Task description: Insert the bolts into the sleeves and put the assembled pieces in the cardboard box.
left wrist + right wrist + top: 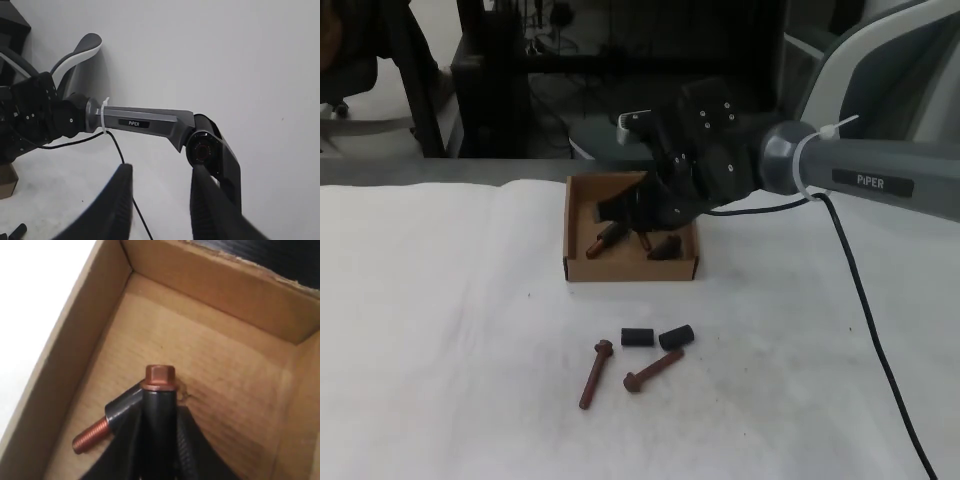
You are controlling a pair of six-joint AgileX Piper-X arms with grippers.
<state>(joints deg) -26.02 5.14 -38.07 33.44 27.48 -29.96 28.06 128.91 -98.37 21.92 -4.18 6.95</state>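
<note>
Bench cloth (430, 330) white, dk furniture (490, 90) behind

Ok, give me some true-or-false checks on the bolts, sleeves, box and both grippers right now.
Two loose bolts lie on the cloth before the cardboard box. True.
The sleeves on the cloth have bolts in them. False: both are empty.
The right gripper holds a sleeved bolt over the box. True.
The left gripper is shut on a bolt. False: its fingers are open, holding nothing.
The box is empty. False: an assembled piece lies inside.
</note>
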